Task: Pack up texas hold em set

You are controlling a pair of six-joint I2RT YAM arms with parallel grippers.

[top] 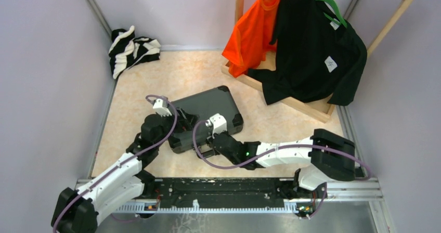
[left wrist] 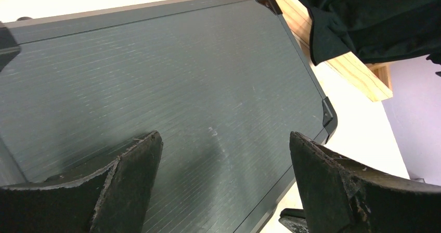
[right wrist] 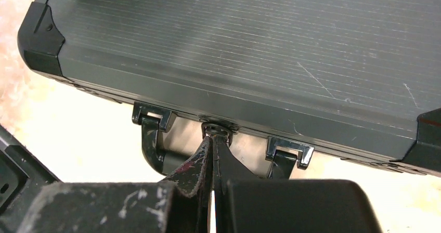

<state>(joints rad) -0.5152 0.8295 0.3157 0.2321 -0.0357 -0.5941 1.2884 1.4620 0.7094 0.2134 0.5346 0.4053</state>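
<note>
Briefcase (top: 213, 105) shut; right wrist alone shows right fingers (right wrist: 200, 165) pressed together at latch (right wrist: 217, 129); left fingers (left wrist: 132, 165) spread

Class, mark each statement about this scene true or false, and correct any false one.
1. The briefcase is closed. True.
2. The left jaws are shut. False: they stand wide open over the briefcase.
3. The right jaws are shut, tips at the briefcase's front edge. True.
4. The black shirt lies on the briefcase. False: it hangs on the wooden rack.
5. The striped cloth lies in the far left corner. True.
</note>
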